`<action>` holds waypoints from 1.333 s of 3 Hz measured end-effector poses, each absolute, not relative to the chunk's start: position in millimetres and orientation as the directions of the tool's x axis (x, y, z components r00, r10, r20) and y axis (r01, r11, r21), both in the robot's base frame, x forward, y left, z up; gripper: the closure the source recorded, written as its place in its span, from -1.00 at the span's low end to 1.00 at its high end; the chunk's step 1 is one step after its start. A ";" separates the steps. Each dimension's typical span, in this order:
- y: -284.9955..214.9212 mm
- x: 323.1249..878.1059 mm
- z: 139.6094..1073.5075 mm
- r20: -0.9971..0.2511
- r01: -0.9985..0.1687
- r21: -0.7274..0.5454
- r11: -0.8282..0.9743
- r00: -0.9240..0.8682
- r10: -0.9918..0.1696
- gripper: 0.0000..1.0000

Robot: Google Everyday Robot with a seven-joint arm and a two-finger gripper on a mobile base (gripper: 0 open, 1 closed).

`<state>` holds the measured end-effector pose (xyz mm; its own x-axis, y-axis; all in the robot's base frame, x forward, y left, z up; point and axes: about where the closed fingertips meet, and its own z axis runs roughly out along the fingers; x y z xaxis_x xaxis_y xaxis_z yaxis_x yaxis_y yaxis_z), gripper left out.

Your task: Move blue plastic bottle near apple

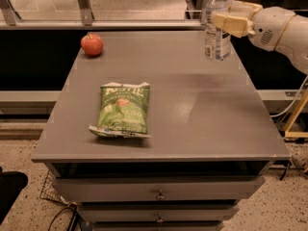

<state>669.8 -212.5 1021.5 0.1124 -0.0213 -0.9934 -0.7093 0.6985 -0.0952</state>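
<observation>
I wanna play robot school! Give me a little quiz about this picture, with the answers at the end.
1. True or false: the apple sits right beside the blue plastic bottle.
2. Fill in: the chip bag lying on the table is coloured ____.
3. Pick one: the hand, at the table's far right corner, is closed on A) the apple, B) the blue plastic bottle, C) the chip bag.

Key:
1. False. The apple is at the far left corner and the blue plastic bottle is at the far right.
2. Green.
3. B.
</observation>
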 end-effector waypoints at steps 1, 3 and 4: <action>-144.2 685.2 1041.6 -0.989 -0.736 -0.093 0.671 0.144 0.021 1.00; -10.3 699.1 1039.8 -0.985 -0.803 -0.039 0.595 0.130 0.111 1.00; 24.7 711.5 1028.6 -0.980 -0.808 -0.090 0.582 0.176 0.094 1.00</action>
